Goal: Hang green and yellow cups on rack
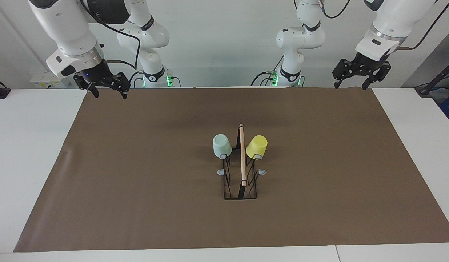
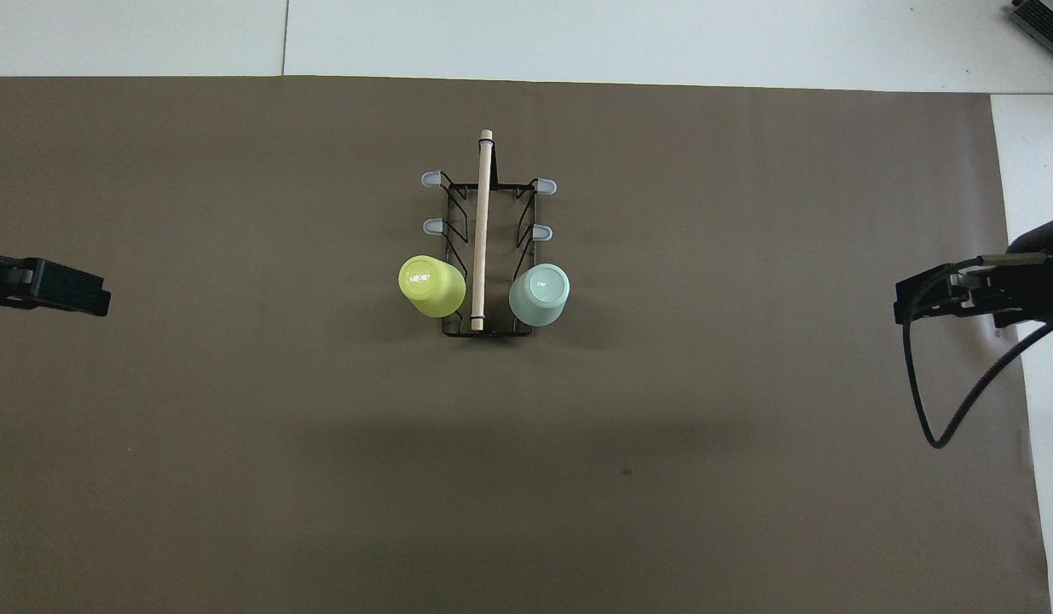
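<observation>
The rack [image 1: 242,156] [image 2: 482,230], black wire with a wooden rod on top, stands mid-mat. The yellow cup [image 1: 257,146] [image 2: 431,286] hangs upside down on the prong nearest the robots on the side toward the left arm. On the matching prong toward the right arm, the green cup [image 1: 221,145] [image 2: 540,294] hangs the same way. My left gripper [image 1: 349,87] [image 2: 44,286] is raised over the mat's edge on its own side, open and empty. My right gripper [image 1: 111,95] [image 2: 952,294] is open and empty over the opposite edge. The right arm waits while the left moves slowly.
A brown mat [image 1: 137,163] covers most of the white table [image 1: 35,145]. Bare grey-tipped prongs [image 2: 432,226] stick out of the rack farther from the robots than the cups. A black cable [image 2: 927,401] loops down from the right arm.
</observation>
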You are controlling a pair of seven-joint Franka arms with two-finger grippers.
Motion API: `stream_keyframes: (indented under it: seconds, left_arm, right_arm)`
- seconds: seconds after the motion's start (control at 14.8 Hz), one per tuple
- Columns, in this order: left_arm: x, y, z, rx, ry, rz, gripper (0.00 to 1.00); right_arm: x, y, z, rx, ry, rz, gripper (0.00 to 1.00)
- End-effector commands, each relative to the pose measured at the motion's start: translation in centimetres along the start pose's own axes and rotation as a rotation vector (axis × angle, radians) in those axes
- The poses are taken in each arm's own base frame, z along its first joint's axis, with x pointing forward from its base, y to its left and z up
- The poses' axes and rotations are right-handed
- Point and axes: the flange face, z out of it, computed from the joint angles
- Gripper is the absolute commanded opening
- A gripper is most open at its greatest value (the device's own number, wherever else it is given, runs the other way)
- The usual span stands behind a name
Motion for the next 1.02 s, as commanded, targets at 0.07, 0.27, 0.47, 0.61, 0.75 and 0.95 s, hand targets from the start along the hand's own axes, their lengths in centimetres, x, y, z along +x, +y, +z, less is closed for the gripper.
stream_keyframes:
  seconds: [0.07, 0.27, 0.47, 0.61, 0.75, 0.95]
  left_arm:
    - [-1.0, -0.3, -0.1, -0.007, -0.003, -0.014, 1.0]
    - [-1.1, -0.6, -0.4, -0.021, -0.004, -0.017, 1.0]
    - [-1.1, -1.3, -0.5, -0.02, 0.001, -0.03, 1.0]
    - [-1.1, -1.3, -0.4, -0.018, -0.002, -0.03, 1.0]
    - [-1.1, -1.3, -0.5, -0.018, -0.002, -0.029, 1.0]
    - [-1.0, -1.2, -0.7, -0.019, 0.002, -0.027, 1.0]
  right_arm:
    - [-0.8, 0.4, 0.0, 0.013, 0.0, 0.01, 1.0]
    - [-0.8, 0.3, 0.0, 0.014, 0.0, 0.008, 1.0]
    - [-0.8, 0.3, 0.1, 0.019, -0.002, 0.009, 1.0]
    - [-0.8, 0.3, 0.1, 0.019, 0.0, 0.009, 1.0]
    - [-0.8, 0.3, 0.0, 0.019, 0.0, 0.006, 1.0]
    - [-0.7, 0.4, 0.2, 0.019, -0.002, 0.008, 1.0]
